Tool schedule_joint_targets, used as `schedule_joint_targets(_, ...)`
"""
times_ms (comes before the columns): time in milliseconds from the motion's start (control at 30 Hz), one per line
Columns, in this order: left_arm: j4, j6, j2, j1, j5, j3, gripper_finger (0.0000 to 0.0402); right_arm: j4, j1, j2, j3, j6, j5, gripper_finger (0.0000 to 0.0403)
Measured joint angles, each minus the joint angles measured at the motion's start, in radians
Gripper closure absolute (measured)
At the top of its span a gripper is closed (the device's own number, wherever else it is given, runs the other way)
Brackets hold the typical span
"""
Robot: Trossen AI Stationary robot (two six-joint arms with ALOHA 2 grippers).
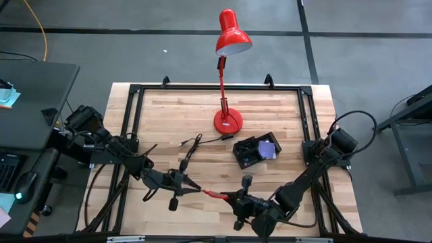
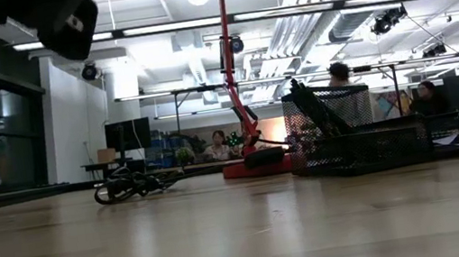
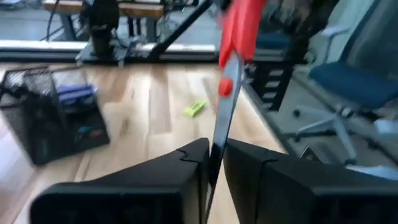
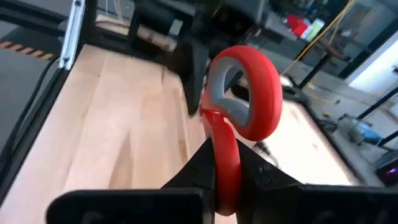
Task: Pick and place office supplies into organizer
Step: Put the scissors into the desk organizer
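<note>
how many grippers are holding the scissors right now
2. The left gripper pinches the blades of the scissors; the right gripper clamps the red handle, above the table's front half.

High view straight down on tabletop [image 1: 270, 108]; low view level, sharing red lamp [image 2: 235, 73]; wrist views close on scissors [image 4: 239, 118].

One pair of red-handled scissors [image 1: 214, 196], one black organizer [image 1: 256, 151] and one red lamp [image 1: 228, 120] are on view. Beside the organizer lies one yellow-green piece [image 3: 194, 108]; inside it, one purple pad [image 1: 268, 149]. Two arms share the desk [image 1: 270, 111].
</note>
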Motion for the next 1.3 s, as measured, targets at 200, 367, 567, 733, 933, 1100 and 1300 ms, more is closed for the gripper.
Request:
schedule_joint_targets(200,0.000,-0.014,-0.002,0.000,0.013,-0.018,0.0330,-0.051,0.037,0.003,-0.001,0.083,0.039,0.0394)
schedule_joint_targets(367,-0.008,0.028,-0.001,-0.009,0.019,-0.024,0.0316,-0.219,0.079,0.003,-0.001,0.256,0.157,0.0390)
schedule_joint_targets(567,-0.025,0.030,-0.001,-0.006,0.026,-0.024,0.0316,-0.551,0.115,-0.008,-0.001,0.641,0.170,0.0395)
schedule_joint_targets(733,-0.007,0.056,-0.001,-0.008,0.126,-0.024,0.0319,-0.818,0.178,-0.034,-0.001,0.949,0.239,0.0395)
schedule_joint_targets(933,-0.006,0.068,-0.001,-0.007,0.124,-0.024,0.0319,-0.793,0.273,-0.044,-0.047,1.075,0.374,0.0395)
schedule_joint_targets(1100,-0.006,0.069,-0.001,-0.007,0.120,-0.024,0.0319,-0.510,0.308,-0.043,-0.191,1.061,0.397,0.0395)
schedule_joint_targets(1300,-0.006,0.084,-0.001,-0.007,0.120,-0.024,0.0318,0.158,0.312,-0.042,-0.356,0.636,0.330,0.0395)
